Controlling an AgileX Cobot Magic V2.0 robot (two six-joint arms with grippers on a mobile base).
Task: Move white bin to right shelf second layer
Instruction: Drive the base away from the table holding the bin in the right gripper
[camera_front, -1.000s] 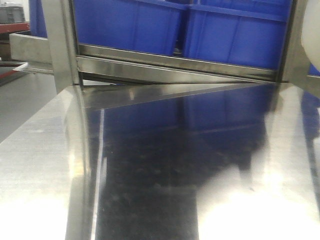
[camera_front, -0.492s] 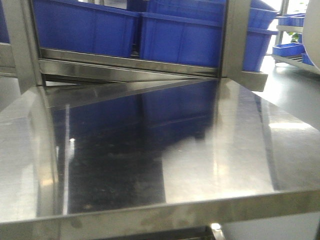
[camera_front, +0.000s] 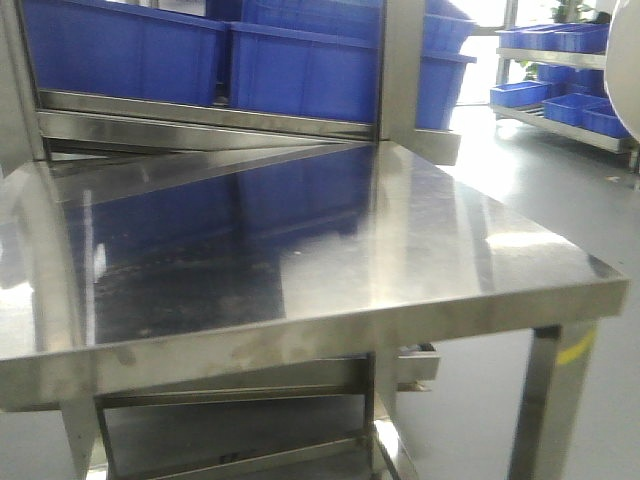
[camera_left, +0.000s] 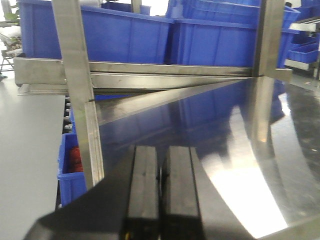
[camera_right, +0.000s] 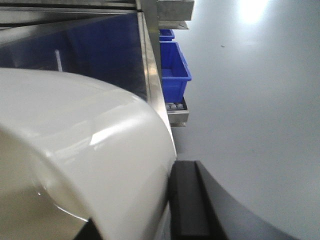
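The right end effector (camera_right: 182, 195) gripped the wall of the white bin (camera_right: 75, 150), held aloft past the desk's (camera_front: 300, 250) right edge. The left end effector (camera_left: 162, 152) was closed, empty. Mid-carry, I'd say; next, face the right shelf and set the bin on its second layer.

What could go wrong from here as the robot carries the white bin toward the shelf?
1. Only the right gripper seems to hold the white bin, pinching one wall. The left gripper is shut and empty, so the bin may tilt or slip.
2. The bin hangs close to the edge of the steel table and could clip it if the arm swings.
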